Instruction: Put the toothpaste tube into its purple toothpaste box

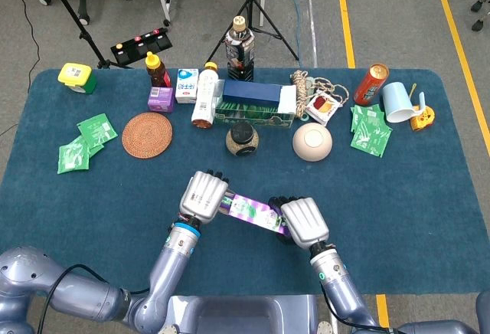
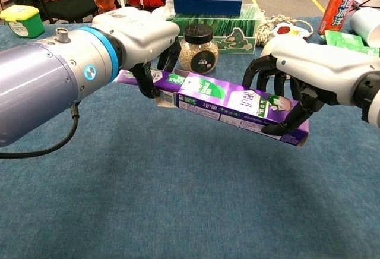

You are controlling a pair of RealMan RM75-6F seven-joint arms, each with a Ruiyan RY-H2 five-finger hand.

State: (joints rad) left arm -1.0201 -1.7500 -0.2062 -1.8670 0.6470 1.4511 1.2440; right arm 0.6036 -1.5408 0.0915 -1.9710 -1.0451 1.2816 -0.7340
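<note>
The purple toothpaste box (image 2: 237,106) is being held above the blue table (image 2: 178,211) by the right hand (image 2: 303,63), whose fingers (image 2: 297,111) are being wrapped around its far end. The toothpaste tube (image 2: 155,79) is being gripped by the left hand (image 2: 145,33) right at the box's open end, with about half of the tube already inside and the rest still showing. A lidded glass jar (image 2: 198,47) is being left standing just behind the box, in front of a green carton (image 2: 237,27).
</note>
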